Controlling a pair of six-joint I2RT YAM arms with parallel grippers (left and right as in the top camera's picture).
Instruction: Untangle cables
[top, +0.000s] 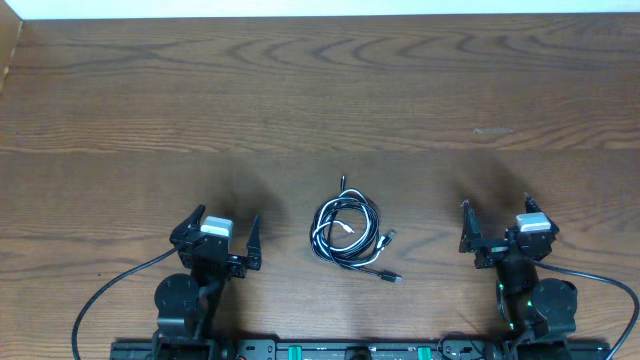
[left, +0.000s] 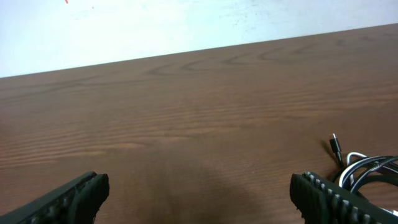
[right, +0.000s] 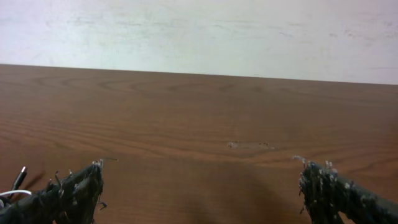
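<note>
Coiling near front of table (top: 120, 120) — cables (top: 347, 232), perhaps knotted; wide wood beyond.

left arm (top: 203, 265), right arm (top: 522, 262): black — white wrist caps (top: 216, 226) | thick black cables (top: 103, 290) | ribbed jaws

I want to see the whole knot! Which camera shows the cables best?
The overhead view: the cables lie there as one whole coiled bundle. The left wrist view catches only a plug and some strands at its right edge; the right wrist view just a tip at bottom left.
</note>
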